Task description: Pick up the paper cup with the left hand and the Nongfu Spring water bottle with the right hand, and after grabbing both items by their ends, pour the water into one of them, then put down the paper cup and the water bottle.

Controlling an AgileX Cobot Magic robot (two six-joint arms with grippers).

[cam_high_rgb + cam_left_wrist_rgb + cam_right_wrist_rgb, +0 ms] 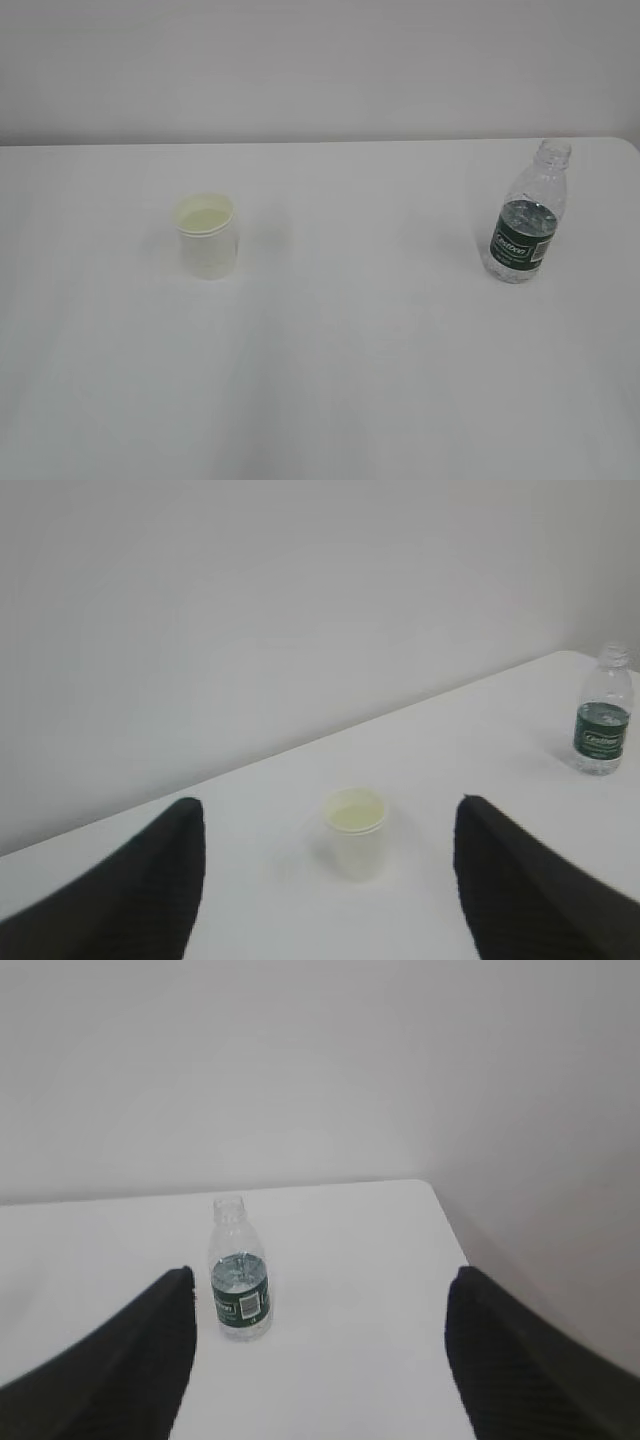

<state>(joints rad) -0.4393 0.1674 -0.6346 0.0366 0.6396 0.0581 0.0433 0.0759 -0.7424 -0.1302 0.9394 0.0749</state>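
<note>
Currently, I see the paper cup (pixel 207 236) standing upright on the left part of the white table (pixel 330 380), its pale cream inside visible beneath the rolled rim. The water bottle (pixel 526 218) stands upright well apart from it, near the table's far right corner, capless, with the dark green label band around its lower body and the water (pixel 527 212) reaching about the top of that label. In the left wrist view, the left hand (pixel 325 880) has its two dark fingers (pixel 140 900) spread wide, gripping nothing; the cup sits beyond them, framed between the two. In the right wrist view, the right hand (pixel 320 1355) likewise stands released and empty, with the bottle ahead of it, just beside the left finger (pixel 130 1365). A plain pale wall (pixel 320 60) rises behind the table.
</note>
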